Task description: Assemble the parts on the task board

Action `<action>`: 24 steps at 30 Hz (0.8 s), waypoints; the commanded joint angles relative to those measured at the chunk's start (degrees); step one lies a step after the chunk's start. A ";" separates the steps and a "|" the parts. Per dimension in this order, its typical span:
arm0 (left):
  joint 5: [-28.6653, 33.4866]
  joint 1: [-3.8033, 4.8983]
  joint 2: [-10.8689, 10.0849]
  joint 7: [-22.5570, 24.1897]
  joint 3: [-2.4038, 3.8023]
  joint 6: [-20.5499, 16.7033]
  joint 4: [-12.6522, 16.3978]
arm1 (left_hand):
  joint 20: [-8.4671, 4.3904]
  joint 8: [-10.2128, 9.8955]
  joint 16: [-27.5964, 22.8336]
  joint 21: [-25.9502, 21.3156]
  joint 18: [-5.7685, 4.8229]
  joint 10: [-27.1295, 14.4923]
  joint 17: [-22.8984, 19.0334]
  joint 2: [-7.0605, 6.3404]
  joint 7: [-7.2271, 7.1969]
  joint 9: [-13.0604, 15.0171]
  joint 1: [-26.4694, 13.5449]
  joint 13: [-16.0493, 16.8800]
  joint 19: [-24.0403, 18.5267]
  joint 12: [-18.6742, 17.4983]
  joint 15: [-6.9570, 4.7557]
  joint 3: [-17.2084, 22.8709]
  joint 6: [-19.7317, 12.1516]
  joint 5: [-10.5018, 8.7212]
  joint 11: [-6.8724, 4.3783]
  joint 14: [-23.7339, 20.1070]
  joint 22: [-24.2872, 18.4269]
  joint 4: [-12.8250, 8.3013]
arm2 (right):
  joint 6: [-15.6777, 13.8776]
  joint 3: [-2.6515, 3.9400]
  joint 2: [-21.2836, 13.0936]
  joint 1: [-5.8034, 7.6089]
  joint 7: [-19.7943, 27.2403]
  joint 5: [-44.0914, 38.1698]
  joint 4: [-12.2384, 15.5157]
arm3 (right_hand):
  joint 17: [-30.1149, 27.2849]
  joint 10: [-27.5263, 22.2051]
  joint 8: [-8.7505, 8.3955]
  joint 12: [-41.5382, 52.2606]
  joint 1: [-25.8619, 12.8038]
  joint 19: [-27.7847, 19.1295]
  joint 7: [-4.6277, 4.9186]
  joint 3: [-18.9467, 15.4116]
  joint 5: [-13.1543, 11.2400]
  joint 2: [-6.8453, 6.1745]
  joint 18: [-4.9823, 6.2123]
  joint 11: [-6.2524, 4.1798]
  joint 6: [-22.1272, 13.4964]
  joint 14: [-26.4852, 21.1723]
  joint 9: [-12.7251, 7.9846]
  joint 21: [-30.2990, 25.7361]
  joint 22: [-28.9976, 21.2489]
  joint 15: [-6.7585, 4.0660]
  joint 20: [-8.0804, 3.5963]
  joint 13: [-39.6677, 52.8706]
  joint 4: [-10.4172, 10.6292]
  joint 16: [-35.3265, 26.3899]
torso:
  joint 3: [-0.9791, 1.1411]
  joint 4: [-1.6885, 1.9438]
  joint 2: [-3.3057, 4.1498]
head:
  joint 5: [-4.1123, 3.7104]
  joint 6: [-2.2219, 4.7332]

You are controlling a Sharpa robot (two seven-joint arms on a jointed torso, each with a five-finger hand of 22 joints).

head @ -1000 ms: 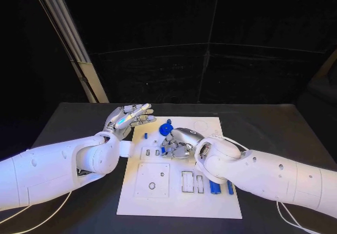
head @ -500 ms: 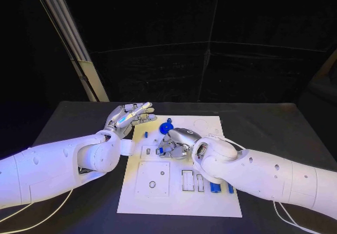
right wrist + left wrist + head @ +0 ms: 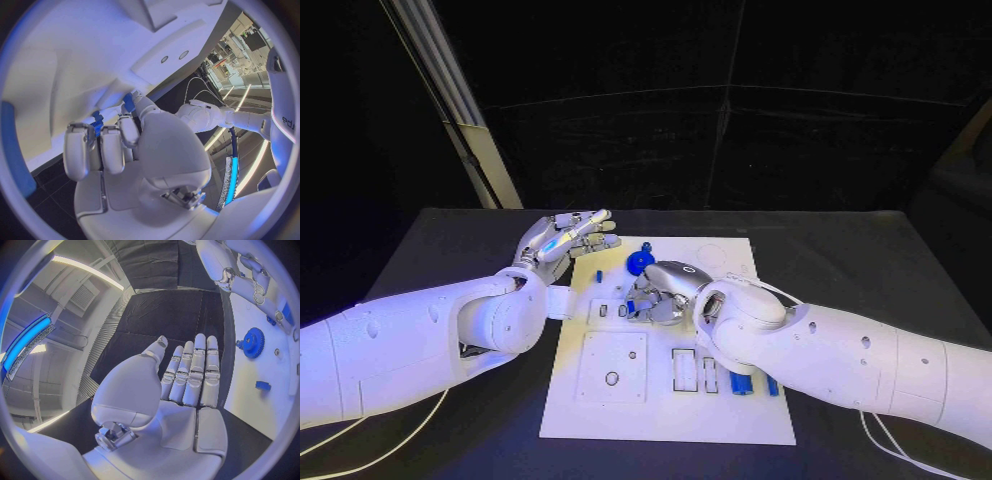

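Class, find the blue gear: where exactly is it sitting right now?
In the head view, the blue gear lies on the far part of the task board, between the open left robot hand and the right robot hand.

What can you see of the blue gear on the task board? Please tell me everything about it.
The blue gear is a small round wheel with fine teeth around its rim and a hub in the middle, plastic by its look. It is on the far part of the white task board, between the raised left hand and the right hand. Neither hand touches it. Whether it lies loose or sits on a peg cannot be told.
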 commanded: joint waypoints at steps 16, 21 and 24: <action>-0.11 0.10 -0.09 0.13 0.05 0.68 0.11 | 0.12 -0.21 -0.32 -0.07 0.83 0.31 0.07 0.41 -0.12 -0.03 0.19 -0.09 0.41 -0.25 -0.13 0.32 0.34 0.11 0.02 0.35 -0.09 -0.09 | 4.58 -0.26 -0.10 -0.23 -3.98 -2.72 0.23 | 1.57 -1.46 -1.62 -2.42 -2.60 -0.83 1.07 -0.21 -0.26 -2.33 -0.74 0.42 -2.99 3.27 -0.29 -0.62 2.31 0.45 0.41 -1.77 0.71 -0.78 | -0.02 0.02 -0.05 | -0.15 -0.02; -0.11 0.10 -0.10 0.10 0.05 0.73 0.09 | 0.12 -0.21 -0.32 -0.07 0.83 0.31 0.07 0.41 -0.12 -0.03 0.19 -0.09 0.41 -0.25 -0.13 0.32 0.34 0.11 0.02 0.35 -0.09 -0.09 | 4.22 -0.26 -0.12 -0.23 -4.28 -2.96 0.32 | 1.50 -1.55 -1.63 -2.60 -2.99 -0.90 1.16 -0.46 -0.28 -2.76 -0.71 0.52 -3.47 3.26 -0.28 -0.68 2.20 0.54 0.51 -1.92 0.90 -0.84 | 0.00 -0.01 -0.01 | -0.13 0.06; -0.11 0.10 -0.09 0.07 0.05 0.75 0.08 | 0.12 -0.21 -0.32 -0.07 0.83 0.31 0.07 0.41 -0.12 -0.03 0.19 -0.09 0.41 -0.25 -0.13 0.32 0.34 0.11 0.02 0.35 -0.09 -0.09 | 4.00 -0.26 -0.09 -0.23 -4.36 -3.01 0.40 | 1.41 -1.61 -1.63 -2.73 -3.09 -0.95 1.17 -0.53 -0.27 -2.85 -0.69 0.54 -3.56 3.24 -0.27 -0.71 2.13 0.56 0.53 -2.02 0.96 -0.89 | -0.01 0.02 0.00 | -0.17 0.08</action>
